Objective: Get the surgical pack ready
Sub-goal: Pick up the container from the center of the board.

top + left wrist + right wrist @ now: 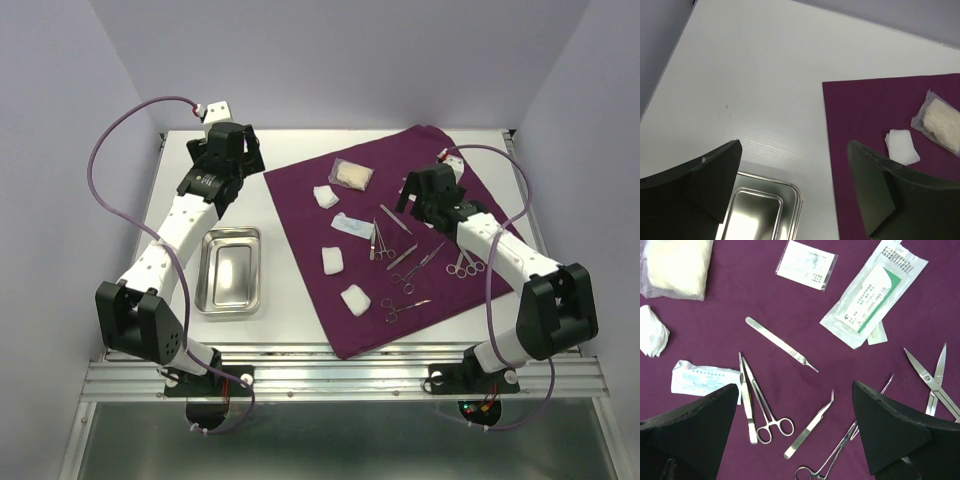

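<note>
Several items are only partly seen. In the right wrist view the scissors (932, 382) run off the right edge of the frame. The lower instruments pass behind the black fingers (695, 430), and the print on the long clear packet (872, 295) is too small to read. In the left wrist view the steel tray (765, 210) is cut by the bottom edge and partly covered by a finger. From above, the right arm hides part of the right side of the purple cloth (300, 210). The left hand (795, 150) hangs with jaws wide and nothing between them, above the bare surface off the cloth's far left corner. The right hand (795, 389) is likewise spread wide and empty, over the instruments on the cloth. The tray lies off the cloth, just beside its left edge, and is empty. Gauze squares (333, 260), forceps (402, 255), a scalpel handle (781, 344) and packets lie on the cloth. The surface (285, 290) is flat, white and matt. Pale lilac walls (330, 60) enclose it on three sides, and a metal rail (340, 378) runs just beyond the cloth's near edge.
</note>
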